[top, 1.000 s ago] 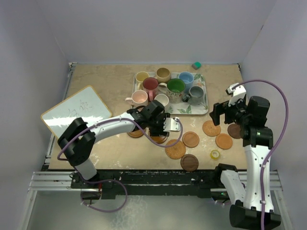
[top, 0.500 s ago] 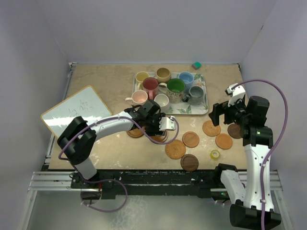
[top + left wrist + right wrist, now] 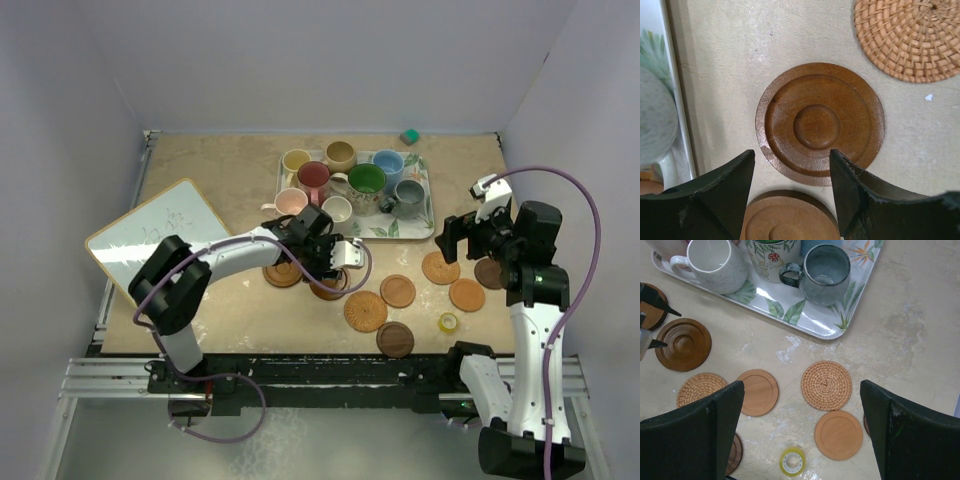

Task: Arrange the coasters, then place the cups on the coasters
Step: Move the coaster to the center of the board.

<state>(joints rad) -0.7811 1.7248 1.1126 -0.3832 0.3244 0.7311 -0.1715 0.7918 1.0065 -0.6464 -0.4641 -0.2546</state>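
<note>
While the left gripper (image 3: 790, 157) hung low over the bench (image 3: 200, 170) with its fingers half spread and nothing between them, the dark ringed coaster (image 3: 820, 122) lay flat beneath, framed by the two tips. A second wooden coaster (image 3: 785, 220) sat just beside it at six o'clock in the wrist view, and a woven coaster (image 3: 907, 37) lay apart at two o'clock.

The ringed disc looked thin, stiff and light, with a smooth, probably slick face. Lying flush on the bench, it offered only its raised rim, so the fingers would likely need to straddle the full width and pinch at opposite edges, or nudge it along flat.

Five more coasters (image 3: 398, 291) spread toward three o'clock. The cups (image 3: 366, 180) stood crowded on the leaf-print tray (image 3: 400, 228) at twelve o'clock. Being ceramic, they were judged heavier, glazed and chippable, and best taken across a wall at the lip.

At the far right, the right gripper (image 3: 465, 238) hovered empty with its fingers at full spread, a tape roll (image 3: 448, 322) at its six o'clock.
</note>
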